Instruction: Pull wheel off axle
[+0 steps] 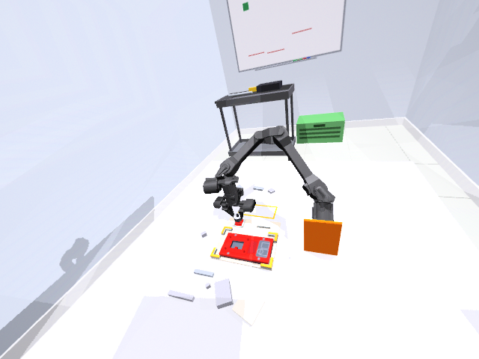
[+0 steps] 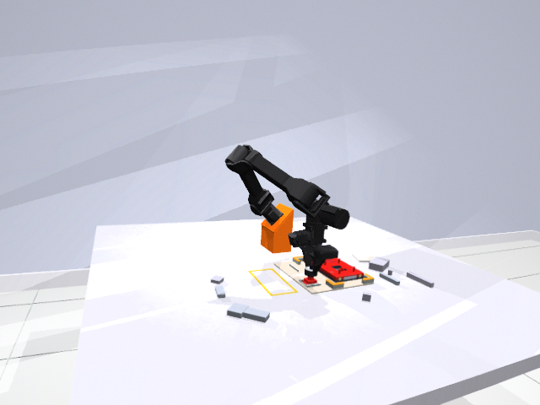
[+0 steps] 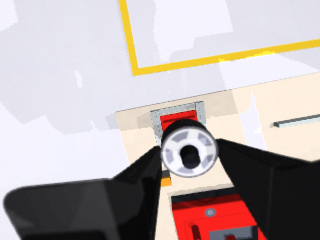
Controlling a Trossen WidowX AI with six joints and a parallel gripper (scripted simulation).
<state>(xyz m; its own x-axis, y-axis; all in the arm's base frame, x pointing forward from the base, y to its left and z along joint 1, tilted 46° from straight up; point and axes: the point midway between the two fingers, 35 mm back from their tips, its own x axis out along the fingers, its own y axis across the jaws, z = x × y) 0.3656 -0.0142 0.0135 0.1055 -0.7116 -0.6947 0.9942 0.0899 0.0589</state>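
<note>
Over the small red base: the gripper [image 3: 190, 156] points straight down, with the wheel [image 3: 190, 151] between its two dark fingers.

Gripper state: closed partway on the wheel's rim, one finger on each side; it grips the wheel and nothing else.

Wheel location: on the upright axle [image 3: 189, 155], whose dark end shows in the wheel's centre hole. Below it sits the red base [image 3: 176, 120] in a grey frame, at the edge of the tan board [image 3: 250, 107]. How far up the axle the wheel sits, I cannot tell.

Key relation: the axle stands vertical and runs along the gripper's own line of approach, so I judge the pull should go straight up, with no sideways drag until the hole is off the axle.

Direction to goal: the yellow outline [image 3: 131, 47] lies on the table just beyond the board's edge, near the base; in the exterior view this marked area [image 2: 272, 282] is beside the board, towards the open table.

Counts: one arm, one gripper, one wheel, one axle, one yellow outline, one large red plate [image 1: 247, 247] with four yellow corner brackets, one orange block [image 1: 322, 236] at the arm's foot.

Loose grey pieces: several lie about on the table [image 2: 165, 348]; exact number uncertain.

Risk: a tilted lift could bind the wheel.
</note>
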